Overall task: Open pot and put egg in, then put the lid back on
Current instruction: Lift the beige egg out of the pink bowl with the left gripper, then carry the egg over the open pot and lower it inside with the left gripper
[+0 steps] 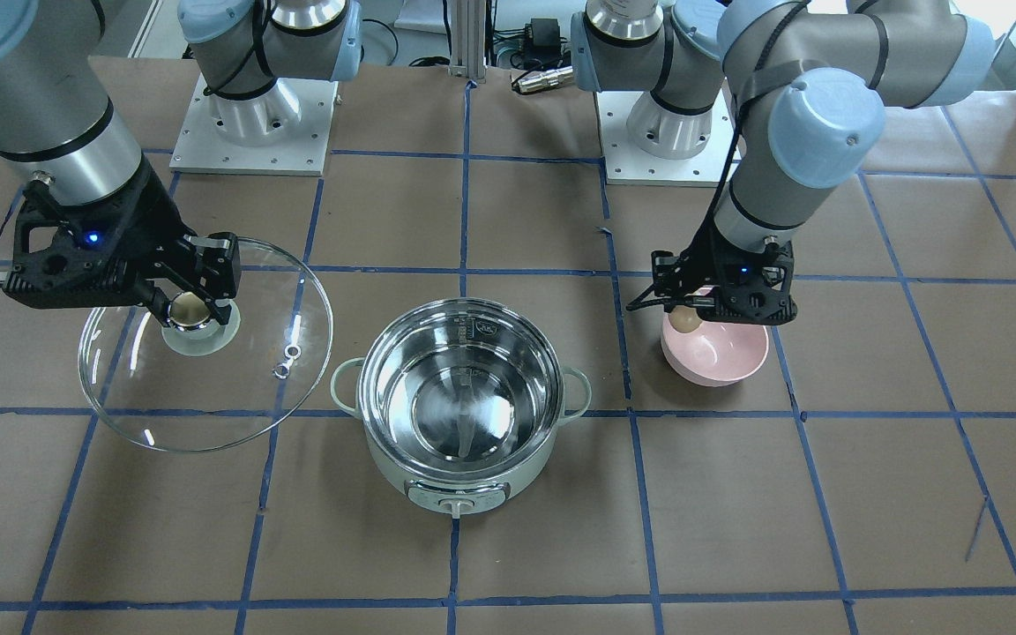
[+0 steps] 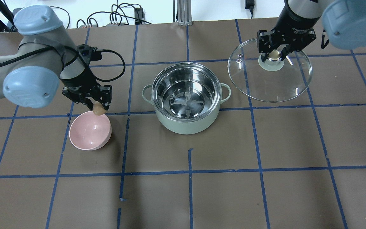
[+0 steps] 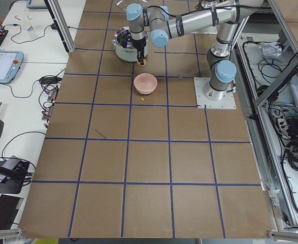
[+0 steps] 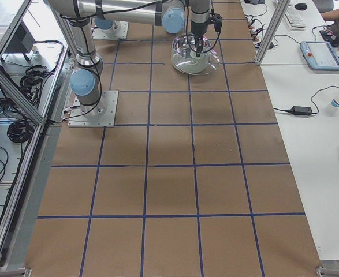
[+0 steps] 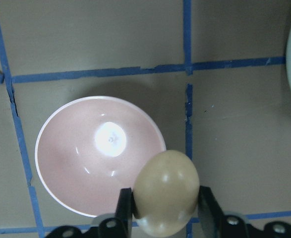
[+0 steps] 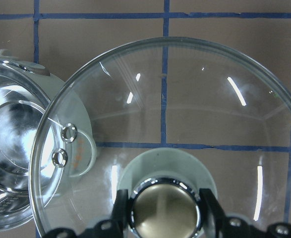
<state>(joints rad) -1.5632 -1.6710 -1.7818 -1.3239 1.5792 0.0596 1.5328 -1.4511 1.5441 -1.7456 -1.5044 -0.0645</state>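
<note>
The mint-green pot (image 2: 186, 122) (image 1: 459, 459) stands open at mid-table, its steel inside empty. My left gripper (image 2: 98, 109) (image 1: 687, 319) (image 5: 166, 201) is shut on the tan egg (image 2: 98, 109) (image 5: 166, 192) and holds it above the edge of the pink bowl (image 2: 90, 132) (image 1: 714, 353) (image 5: 98, 153). My right gripper (image 2: 274, 55) (image 1: 190, 309) (image 6: 165, 210) is shut on the beige knob (image 6: 164, 212) of the clear glass lid (image 2: 270, 79) (image 1: 208, 388) (image 6: 185, 109) and holds the lid beside the pot, clear of it.
The table is covered in brown paper with a blue tape grid (image 2: 189, 171). The arm bases (image 1: 252, 115) stand on the robot's side. Cables and devices (image 2: 116, 19) lie past the table's far edge.
</note>
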